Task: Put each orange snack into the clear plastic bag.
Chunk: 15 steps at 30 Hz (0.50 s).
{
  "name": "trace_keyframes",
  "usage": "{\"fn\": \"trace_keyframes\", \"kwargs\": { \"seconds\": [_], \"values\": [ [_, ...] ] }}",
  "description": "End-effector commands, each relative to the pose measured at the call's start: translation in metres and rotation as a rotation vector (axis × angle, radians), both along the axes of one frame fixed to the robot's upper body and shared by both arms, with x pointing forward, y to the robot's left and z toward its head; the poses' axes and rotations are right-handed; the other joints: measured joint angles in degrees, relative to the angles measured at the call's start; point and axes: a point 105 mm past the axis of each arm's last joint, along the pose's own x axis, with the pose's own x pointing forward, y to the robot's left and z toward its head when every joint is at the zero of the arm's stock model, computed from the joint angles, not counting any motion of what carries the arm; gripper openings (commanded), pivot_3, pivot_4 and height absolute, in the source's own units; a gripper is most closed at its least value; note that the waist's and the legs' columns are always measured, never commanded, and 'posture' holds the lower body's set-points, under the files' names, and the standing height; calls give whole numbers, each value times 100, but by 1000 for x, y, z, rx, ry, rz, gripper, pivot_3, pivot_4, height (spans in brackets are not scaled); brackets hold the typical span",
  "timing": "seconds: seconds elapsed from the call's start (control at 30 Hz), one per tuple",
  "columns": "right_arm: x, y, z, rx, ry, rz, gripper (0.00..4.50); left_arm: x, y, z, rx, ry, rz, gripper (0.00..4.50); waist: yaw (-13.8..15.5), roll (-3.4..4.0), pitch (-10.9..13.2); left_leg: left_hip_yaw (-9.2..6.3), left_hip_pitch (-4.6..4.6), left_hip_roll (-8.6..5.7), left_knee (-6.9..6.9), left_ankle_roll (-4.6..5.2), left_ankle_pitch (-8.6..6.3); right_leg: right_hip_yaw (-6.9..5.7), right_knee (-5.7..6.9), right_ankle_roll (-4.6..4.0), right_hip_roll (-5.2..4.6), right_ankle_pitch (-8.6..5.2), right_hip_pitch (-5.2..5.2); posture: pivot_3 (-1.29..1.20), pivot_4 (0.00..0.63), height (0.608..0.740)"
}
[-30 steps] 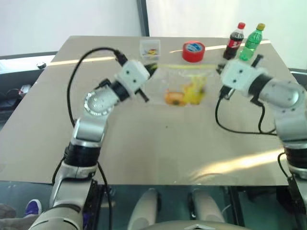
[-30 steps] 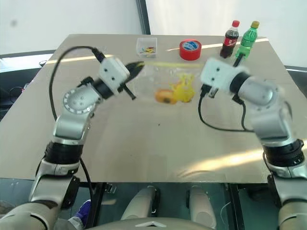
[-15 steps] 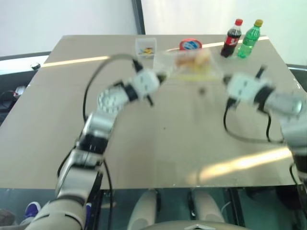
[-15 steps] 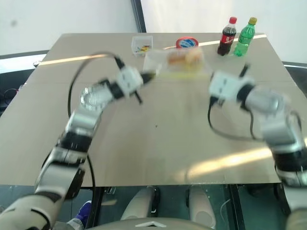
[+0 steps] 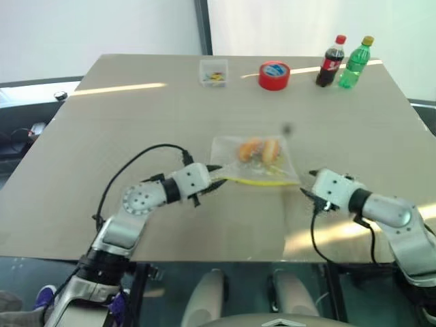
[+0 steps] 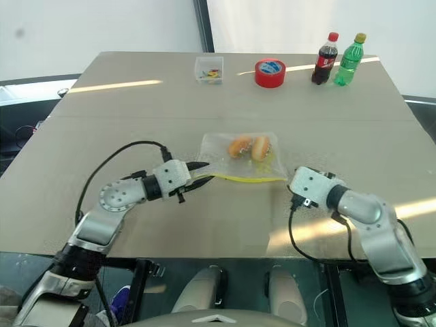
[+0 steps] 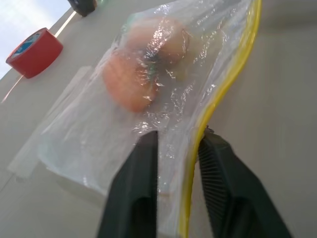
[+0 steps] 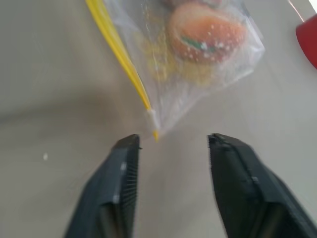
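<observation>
Head views: we see the clear plastic bag (image 5: pixel 253 161) lying flat mid-desk (image 5: pixel 136 116), both orange snacks (image 6: pixel 248 147) inside it, so the task looks done.

Left wrist view: our left gripper (image 7: pixel 176 148) is part open, its fingers straddling the bag's yellow-strip corner, not clamping it; both snacks show through the film.

Right wrist view: our right gripper (image 8: pixel 171 144) stands open, holding nothing, the bag's other corner just ahead. Only pulling back seems left.
</observation>
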Motion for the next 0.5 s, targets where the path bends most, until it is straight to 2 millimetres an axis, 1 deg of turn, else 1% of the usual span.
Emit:
{"fn": "trace_keyframes", "kwargs": {
  "seconds": [0.03,0.07,0.1,0.13,0.17,0.2,0.23,0.3,0.37,0.4,0.5],
  "values": [
    [-15,-19,19,65,10,-20,3906,-16,24,32,-135,82,18,3113,0,-1,1,0,-1,1,-1,0,0,0,-4,0,-1,0,2,0,150,740],
    [-19,-27,21,84,28,-40,4322,-21,32,38,-168,106,20,3509,-3,-2,1,0,2,2,-2,1,0,0,-5,0,-1,0,3,0,150,740],
    [-25,-34,26,143,49,-57,4500,-26,41,44,-201,122,30,3989,-2,-2,1,1,1,4,-4,1,0,0,-6,0,-1,-1,3,0,150,740],
    [-29,-39,31,206,65,-68,4500,-29,48,50,-230,141,41,4429,-2,-2,1,-1,1,6,-5,1,-1,-2,-7,-1,-1,-1,4,0,150,740],
    [-32,-41,35,247,74,-71,4500,-31,52,53,-246,154,49,4477,1,-1,2,0,6,9,-9,1,-1,-2,-12,-1,-2,-1,8,0,150,740],
    [-39,-46,41,314,93,-72,4500,-34,60,56,-247,162,68,4477,2,-1,2,1,11,9,-11,2,-1,-2,-14,-1,-4,-1,16,0,150,740],
    [-45,-49,47,355,105,-64,4500,-34,67,62,-256,162,90,4477,5,-1,2,1,17,9,-11,2,-1,-2,-15,-1,-4,-1,21,0,150,740],
    [-54,-52,61,444,120,-48,4500,-38,76,71,-245,161,101,4477,10,-2,2,0,19,9,-12,3,-2,-4,-17,-1,-4,-1,23,0,150,740],
    [-54,-52,69,477,115,-40,4500,-36,81,76,-234,166,129,4477,14,-2,2,-1,19,11,-15,3,-2,-5,-22,-1,-2,-1,24,0,150,740],
    [-53,-52,72,483,109,-40,4500,-37,83,74,-202,181,132,4477,15,-2,2,1,20,11,-15,3,-2,-4,-22,-1,-2,-1,25,0,150,740],
    [-51,-49,73,489,116,-32,4500,-39,83,71,-190,221,133,4477,15,-3,3,3,19,11,-19,3,-2,-3,-27,-1,-3,-1,23,0,150,740]
  ]
}}
